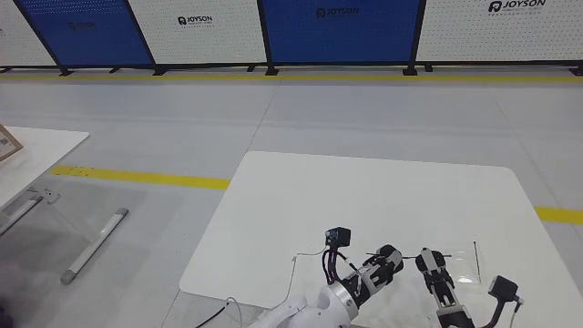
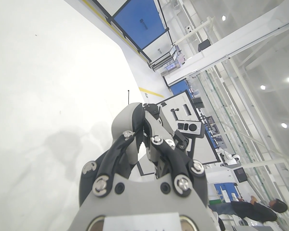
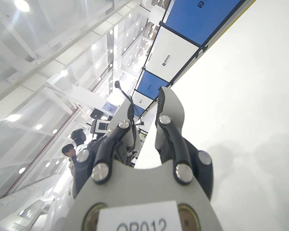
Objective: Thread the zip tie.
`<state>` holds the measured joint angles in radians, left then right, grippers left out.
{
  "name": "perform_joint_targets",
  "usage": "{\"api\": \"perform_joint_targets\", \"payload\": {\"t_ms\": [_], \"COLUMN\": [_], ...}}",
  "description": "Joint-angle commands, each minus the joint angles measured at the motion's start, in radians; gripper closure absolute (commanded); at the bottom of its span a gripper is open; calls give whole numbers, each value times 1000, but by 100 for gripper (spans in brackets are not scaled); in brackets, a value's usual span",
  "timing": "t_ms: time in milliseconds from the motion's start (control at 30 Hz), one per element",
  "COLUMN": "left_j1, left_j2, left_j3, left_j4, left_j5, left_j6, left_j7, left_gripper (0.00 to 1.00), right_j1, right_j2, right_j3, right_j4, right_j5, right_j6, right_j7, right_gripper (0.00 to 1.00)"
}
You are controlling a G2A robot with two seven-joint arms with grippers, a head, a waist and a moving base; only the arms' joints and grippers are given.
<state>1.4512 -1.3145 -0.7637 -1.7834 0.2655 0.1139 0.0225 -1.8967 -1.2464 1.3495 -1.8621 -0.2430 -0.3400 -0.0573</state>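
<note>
A thin black zip tie (image 1: 475,260) lies straight on the white table (image 1: 364,200) near its front right corner. In the left wrist view the zip tie (image 2: 128,96) shows as a short black line past the fingers. My left gripper (image 1: 392,255) hovers high over the table, left of the tie, with its jaws shut (image 2: 143,108); whether anything is pinched I cannot tell. My right gripper (image 1: 426,259) sits between the left one and the tie. Its fingers (image 3: 168,104) stand apart with another thin black zip tie between them, so it is open (image 3: 147,97).
The table's front edge runs just under both arms and its right edge lies close beyond the tie. A thin cable (image 1: 305,257) hangs by the left arm. A second white table (image 1: 36,150) stands far left. Blue and white panels (image 1: 342,14) line the back.
</note>
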Motion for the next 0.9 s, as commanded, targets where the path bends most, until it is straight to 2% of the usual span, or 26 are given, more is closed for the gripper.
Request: {"api": "perform_joint_targets", "payload": {"t_ms": [0,67,133,233,733,867], "left_j1": [0,0,0,-1,-3,-7], "left_j2": [-1,-1,-2,-2,-7,-8], "left_j3": [-1,-1,-2,-2,1,2], "left_j4": [1,1,2,2,0,1], "left_j5": [-2,-2,-2,-3,1,-9], "left_j6": [1,1,3,3,3,-4], "left_j7": [-1,-2,-2,-2,-5,-28], "left_gripper": [100,100,100,100,100,100], "right_j1": [-1,-2,-4,-8,-12,-12], "right_j2": [0,-1,-1,-1,0,0], "right_j3": [0,2,4,6,6,3], "right_j4": [0,-1,-3,-7,-15,-15], "right_j5": [-2,-4,-6,-7,-32,-42], "right_j6": [0,0,0,0,0,0], "right_j7": [-4,-9,-13,-16,-16,-14], "right_gripper": [83,89,90,100,100,100]}}
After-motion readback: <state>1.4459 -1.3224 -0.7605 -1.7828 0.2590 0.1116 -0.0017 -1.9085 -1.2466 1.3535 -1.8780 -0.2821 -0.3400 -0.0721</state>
